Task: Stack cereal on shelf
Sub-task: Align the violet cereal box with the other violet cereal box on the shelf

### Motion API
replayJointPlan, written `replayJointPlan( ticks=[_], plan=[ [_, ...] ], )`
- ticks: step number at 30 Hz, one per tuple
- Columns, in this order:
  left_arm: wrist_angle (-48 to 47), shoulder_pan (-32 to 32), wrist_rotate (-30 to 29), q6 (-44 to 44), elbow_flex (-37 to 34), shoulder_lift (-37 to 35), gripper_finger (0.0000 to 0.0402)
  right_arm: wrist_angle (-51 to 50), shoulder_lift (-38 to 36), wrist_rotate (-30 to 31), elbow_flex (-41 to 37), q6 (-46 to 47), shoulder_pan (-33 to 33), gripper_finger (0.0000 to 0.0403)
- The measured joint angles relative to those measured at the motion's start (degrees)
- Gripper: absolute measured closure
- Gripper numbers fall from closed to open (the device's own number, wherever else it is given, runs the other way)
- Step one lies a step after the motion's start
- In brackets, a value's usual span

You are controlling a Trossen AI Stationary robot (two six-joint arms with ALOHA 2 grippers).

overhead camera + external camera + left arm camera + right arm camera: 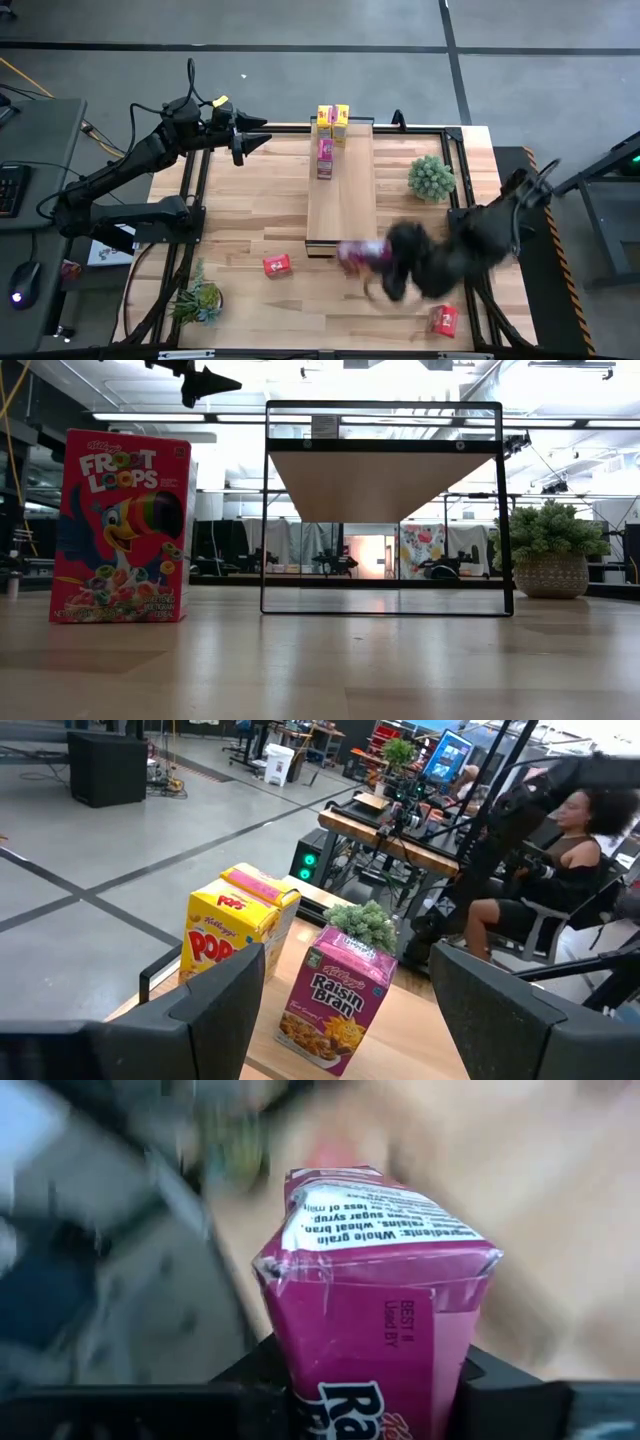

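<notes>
The shelf point(340, 200) stands mid-table, seen from below in the low view point(385, 480). Two yellow boxes point(333, 118) and a pink box point(325, 156) stand on its far end; they also show in the left wrist view, yellow point(235, 930) and pink point(335, 995). One red box point(277, 265) stands on the table, large in the low view point(120, 525); another red box point(444, 320) lies near right. My right gripper point(372, 258) is shut on a second pink box point(375, 1280) by the shelf's near end. My left gripper point(252, 143) hangs open and empty at the far left. My right gripper pinches the pink box's two opposite side faces point(300, 1380) between its two fingers point(240, 1385). The box's folded end point(375, 1255) points away from the wrist. The box is lifted clear of the table and does not show in the low view.
One potted plant point(431, 178) stands right of the shelf, another point(197, 300) at the near left. A person point(560, 870) sits beyond the table's right side. Bare tabletop lies left of the shelf.
</notes>
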Motion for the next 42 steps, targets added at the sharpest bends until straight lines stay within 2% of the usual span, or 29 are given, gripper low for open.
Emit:
replayJointPlan(
  ticks=[2, 4, 8, 9, 12, 16, 20, 26, 34, 42],
  plan=[
    [-0.02, 0.0, 0.0, 0.0, 0.0, 0.0, 0.0128, -2.96, 0.03, 4.07, 6.45, -5.98, -4.76, 0.0295],
    [0.0, 0.02, 0.02, -0.04, 0.0, 0.0, 0.0128, -7.36, 0.65, 4.2, 12.09, -8.71, -11.55, 0.0297],
    [-0.04, 0.01, 0.02, -0.09, 0.0, 0.02, 0.0128, -19.3, 1.99, -3.21, 18.52, -5.83, -27.24, 0.0299],
    [-0.04, 0.0, 0.02, -0.1, 0.0, 0.02, 0.0128, -21.37, 2.05, -5.91, 18.84, -5.41, -30.98, 0.0299],
    [-0.02, 0.0, 0.03, -1.16, 0.0, 0.02, 0.0128, -19.01, 1.55, -11.95, 16.18, -9.4, -40.75, 0.0299],
    [-0.03, 0.0, 0.07, -1.55, 0.0, 0.02, 0.0128, -16.14, 2.29, -15.83, 12.67, -12.27, -48.71, 0.0299],
    [-0.02, -0.02, 0.07, -1.55, 0.0, 0.02, 0.0128, -16.21, 3.59, -22.0, 7.54, -11.99, -52.17, 0.0299],
    [0.01, -0.02, 0.07, -1.54, 0.0, 0.12, 0.0128, -12.91, 4.11, -24.24, 0.81, -8.19, -52.66, 0.0299],
    [0.02, -0.02, 0.07, -1.51, 0.0, 0.13, 0.0128, -1.71, 3.98, -24.31, -5.25, -7.18, -52.66, 0.0299],
    [0.0, -0.02, 0.07, -1.51, 0.0, 0.13, 0.0128, -0.23, 3.93, -22.07, -7.52, -4.28, -53.29, 0.0299]
  ],
)
